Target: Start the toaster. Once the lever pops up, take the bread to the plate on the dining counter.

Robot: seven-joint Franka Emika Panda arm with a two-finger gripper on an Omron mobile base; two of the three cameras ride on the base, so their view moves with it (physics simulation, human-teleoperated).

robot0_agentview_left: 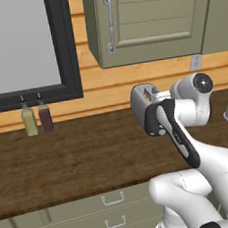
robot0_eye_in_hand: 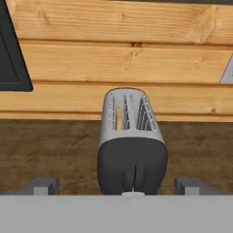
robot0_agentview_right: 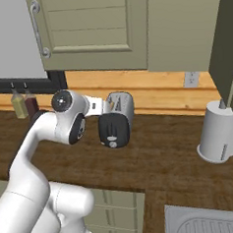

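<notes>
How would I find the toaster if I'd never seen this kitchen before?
Look at the long dark wood counter under the green cupboards, against the pale plank wall. Near the middle, close to the wall, stands the toaster, right in front of the robot's open gripper. It is the rounded silver box with a black end and slots on top, unlike the two small bottles or the white paper roll.

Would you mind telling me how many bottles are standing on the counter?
2. A yellowish bottle and a dark red bottle stand side by side against the back wall, under the black-framed panel, left of the toaster. The arm may hide others.
</notes>
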